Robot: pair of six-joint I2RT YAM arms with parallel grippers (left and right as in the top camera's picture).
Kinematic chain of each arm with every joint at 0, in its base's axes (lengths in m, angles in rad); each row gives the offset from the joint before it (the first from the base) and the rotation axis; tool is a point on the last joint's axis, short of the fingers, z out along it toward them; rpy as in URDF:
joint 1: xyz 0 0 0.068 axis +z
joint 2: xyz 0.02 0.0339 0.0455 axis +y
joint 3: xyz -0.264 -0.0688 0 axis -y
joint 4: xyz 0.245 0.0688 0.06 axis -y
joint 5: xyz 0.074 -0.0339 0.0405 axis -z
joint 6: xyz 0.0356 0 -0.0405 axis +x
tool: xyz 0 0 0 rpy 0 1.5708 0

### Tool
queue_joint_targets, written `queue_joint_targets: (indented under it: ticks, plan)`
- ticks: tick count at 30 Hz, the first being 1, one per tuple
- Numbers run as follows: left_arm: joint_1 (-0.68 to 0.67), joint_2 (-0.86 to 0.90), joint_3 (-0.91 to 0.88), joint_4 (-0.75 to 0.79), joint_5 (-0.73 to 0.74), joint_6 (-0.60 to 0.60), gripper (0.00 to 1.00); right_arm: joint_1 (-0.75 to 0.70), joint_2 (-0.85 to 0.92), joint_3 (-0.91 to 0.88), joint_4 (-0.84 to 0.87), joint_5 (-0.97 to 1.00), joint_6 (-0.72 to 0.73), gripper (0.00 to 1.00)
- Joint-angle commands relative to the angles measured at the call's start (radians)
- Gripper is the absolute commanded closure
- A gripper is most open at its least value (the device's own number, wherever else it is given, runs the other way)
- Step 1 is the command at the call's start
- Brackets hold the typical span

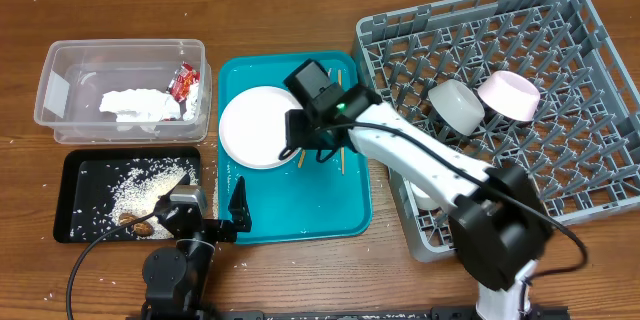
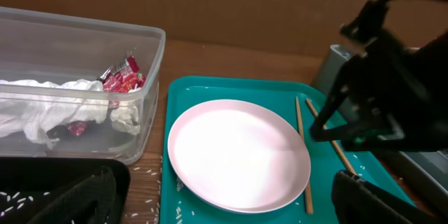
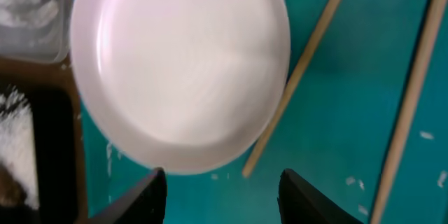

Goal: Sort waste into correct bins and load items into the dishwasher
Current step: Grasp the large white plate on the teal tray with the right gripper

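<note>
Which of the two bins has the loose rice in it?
The shallow black tray; the clear tub holds a napkin and red wrapper.

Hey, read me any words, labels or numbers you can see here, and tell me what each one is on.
No text here can be read.
The red wrapper in the clear tub has print, but it is too small and blurred to read.
The plate, teal tray and grey rack show no markings.

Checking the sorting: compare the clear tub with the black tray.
The clear tub is deep and see-through; the black tray is shallow and opaque. The tub holds a napkin and red wrapper; the tray holds rice and brown scraps. Both are rectangular, left of the teal tray.
</note>
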Motion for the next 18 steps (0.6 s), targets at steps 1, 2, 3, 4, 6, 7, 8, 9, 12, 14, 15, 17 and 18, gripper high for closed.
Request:
queue_joint_targets:
  ticks: [1,2,3,4,6,7,8,9,12,14,15,17,18]
  plan:
    - [0.01,-0.01,-0.005,0.004,0.014,0.016,0.0,-0.017,0.076,-0.007,0.068,0.068,0.04,0.46]
    - [0.01,-0.01,-0.005,0.004,0.014,0.016,0.0,-0.02,0.1,-0.007,0.099,0.095,0.039,0.46]
    - [0.01,-0.01,-0.005,0.004,0.014,0.016,0.0,-0.021,0.108,-0.007,0.109,0.103,0.036,0.47]
    - [0.01,-0.01,-0.005,0.004,0.014,0.016,0.0,-0.024,0.12,-0.007,0.13,0.107,0.029,0.47]
    - [0.01,-0.01,-0.005,0.004,0.014,0.016,0.0,-0.026,0.133,-0.007,0.157,0.099,0.005,0.51]
    - [0.01,-0.01,-0.005,0.004,0.014,0.016,0.0,-0.026,0.137,-0.007,0.166,0.098,0.003,0.56]
    - [0.01,-0.01,-0.005,0.004,0.014,0.016,0.0,-0.026,0.14,-0.007,0.169,0.098,0.003,0.6]
    - [0.01,-0.01,-0.005,0.004,0.014,0.016,0.0,-0.026,0.142,-0.007,0.17,0.098,0.003,0.63]
    - [0.01,-0.01,-0.005,0.004,0.014,0.016,0.0,-0.026,0.147,-0.007,0.171,0.098,0.004,0.68]
    - [0.01,-0.01,-0.005,0.004,0.014,0.016,0.0,-0.026,0.154,-0.007,0.172,0.095,0.013,0.74]
    - [0.01,-0.01,-0.005,0.004,0.014,0.016,0.0,-0.024,0.157,-0.007,0.171,0.094,0.017,0.75]
    - [0.01,-0.01,-0.005,0.004,0.014,0.016,0.0,-0.021,0.17,-0.007,0.171,0.094,0.036,0.75]
    - [0.01,-0.01,-0.005,0.004,0.014,0.016,0.0,-0.02,0.175,-0.007,0.171,0.095,0.047,0.75]
